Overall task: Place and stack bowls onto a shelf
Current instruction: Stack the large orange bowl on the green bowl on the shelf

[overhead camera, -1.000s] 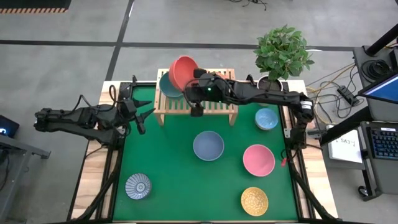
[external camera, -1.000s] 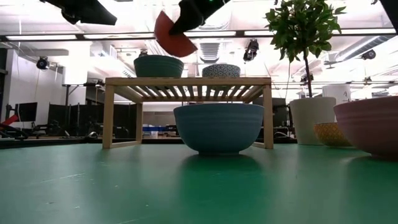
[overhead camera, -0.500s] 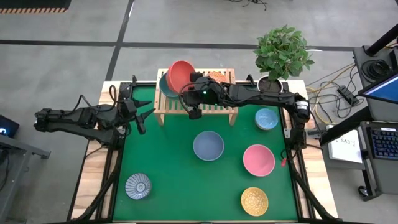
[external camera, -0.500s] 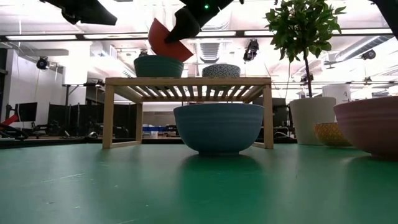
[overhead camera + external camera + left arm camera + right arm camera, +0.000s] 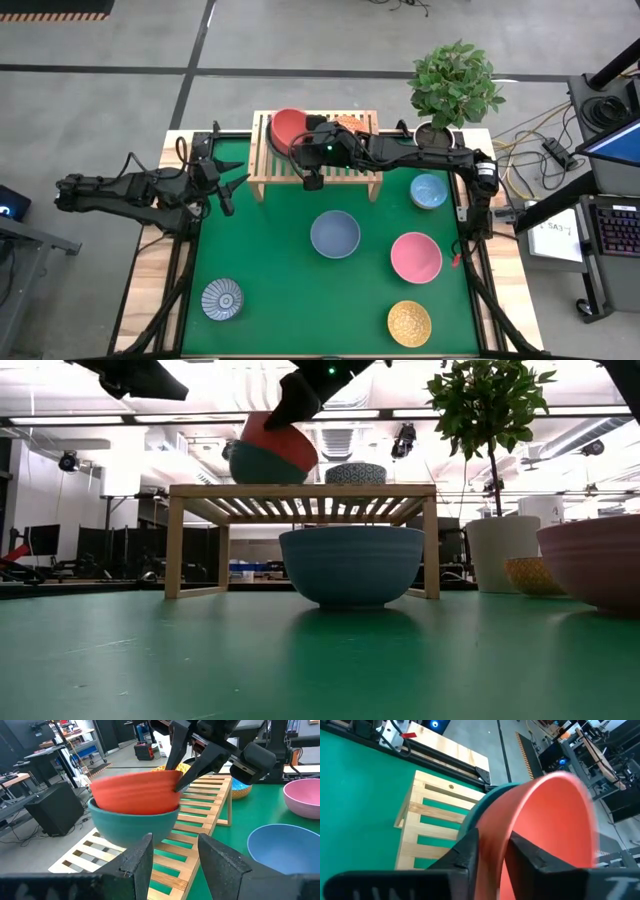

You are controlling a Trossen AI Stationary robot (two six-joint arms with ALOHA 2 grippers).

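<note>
Red bowl (image 5: 289, 127) nested in the green bowl (image 5: 262, 466) on the shelf (image 5: 350, 172)
Right gripper (image 5: 303, 137) fingers straddle the red rim — parted; left gripper (image 5: 231, 186) fingers spread, well apart.

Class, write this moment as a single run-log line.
right tool: opening at red bowl rim | red bowl: nested in green bowl, shelf | left tool: waiting

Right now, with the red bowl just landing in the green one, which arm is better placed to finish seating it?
Right. Its tool straddles the red bowl rim over the green bowl on the shelf. The left tool waits open off the shelf's end.
</note>
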